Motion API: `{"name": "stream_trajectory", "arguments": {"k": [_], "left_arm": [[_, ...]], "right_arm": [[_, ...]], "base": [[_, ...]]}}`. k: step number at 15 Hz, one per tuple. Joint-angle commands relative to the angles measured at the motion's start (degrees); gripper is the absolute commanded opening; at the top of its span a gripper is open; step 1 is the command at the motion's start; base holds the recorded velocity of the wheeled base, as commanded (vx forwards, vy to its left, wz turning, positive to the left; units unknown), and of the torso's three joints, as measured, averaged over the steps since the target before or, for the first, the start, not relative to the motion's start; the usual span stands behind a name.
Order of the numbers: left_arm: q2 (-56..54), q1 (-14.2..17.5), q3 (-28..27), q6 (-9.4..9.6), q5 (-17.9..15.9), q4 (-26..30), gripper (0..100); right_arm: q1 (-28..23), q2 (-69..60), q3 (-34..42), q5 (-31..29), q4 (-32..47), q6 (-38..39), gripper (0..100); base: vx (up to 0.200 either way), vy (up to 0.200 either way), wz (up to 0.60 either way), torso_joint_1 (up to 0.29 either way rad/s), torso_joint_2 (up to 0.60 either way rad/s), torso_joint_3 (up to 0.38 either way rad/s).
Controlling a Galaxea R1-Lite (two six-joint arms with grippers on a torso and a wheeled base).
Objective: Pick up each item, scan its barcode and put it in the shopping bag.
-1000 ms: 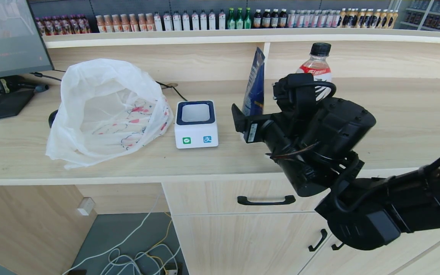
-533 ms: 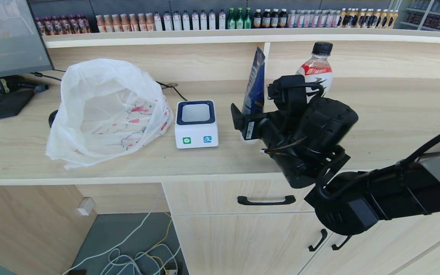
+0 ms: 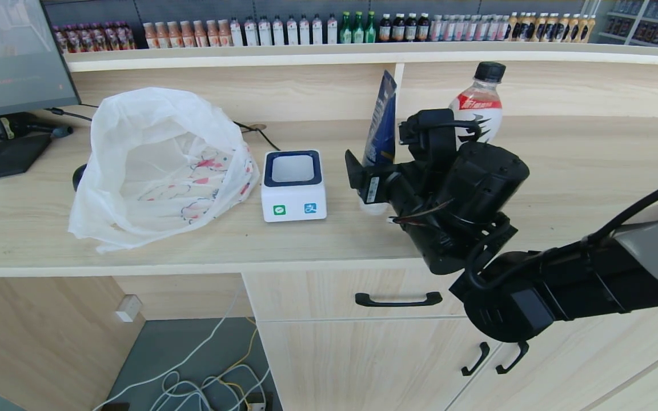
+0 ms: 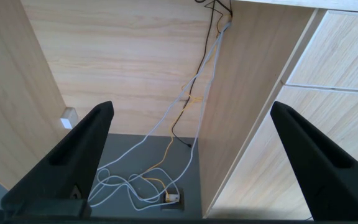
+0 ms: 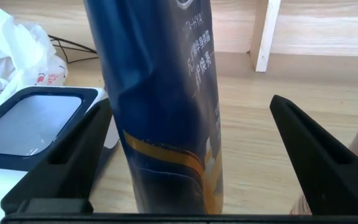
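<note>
A tall blue pouch (image 3: 381,120) stands upright on the wooden counter (image 3: 592,171), right of the white barcode scanner (image 3: 293,184). My right gripper (image 3: 370,171) is open at the pouch's lower part. In the right wrist view the blue pouch (image 5: 166,106) rises between the spread fingers of the right gripper (image 5: 191,102), closer to one finger (image 5: 82,149). A clear bottle with a red label and black cap (image 3: 479,105) stands behind the right arm. The white shopping bag (image 3: 157,165) sits open to the left of the scanner. My left gripper (image 4: 191,109) hangs open below the counter, holding nothing.
A monitor (image 3: 9,57) stands at the counter's far left. A raised shelf with a vertical divider (image 3: 398,91) backs the counter. Drawers with black handles (image 3: 397,298) are under it, and cables (image 4: 160,180) lie on the floor. The scanner's window (image 5: 33,118) is beside the pouch.
My right arm has moved forward and left, bringing its open gripper up to the blue pouch. More of the bottle now shows behind the arm.
</note>
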Motion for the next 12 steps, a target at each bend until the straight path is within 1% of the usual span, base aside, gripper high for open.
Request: {"name": "stream_trajectory", "arguments": {"k": [1,3,12], "left_arm": [[-0.01,-0.01,0.00,-0.04,0.04,0.00,100],[-0.01,-0.01,0.00,-0.04,0.04,0.00,100],[-0.01,-0.01,0.00,-0.04,0.04,0.00,100]], "right_arm": [[0.03,0.94,-1.31,-0.08,0.05,-0.12,100],[0.11,1.99,-2.81,-0.34,-0.04,-0.21,100],[0.20,2.70,-3.07,-0.78,-0.13,-1.53,100]], "base": [[0.000,0.000,0.00,0.000,0.00,0.000],[0.000,0.000,0.00,0.000,0.00,0.000],[0.000,0.000,0.00,0.000,0.00,0.000]]}}
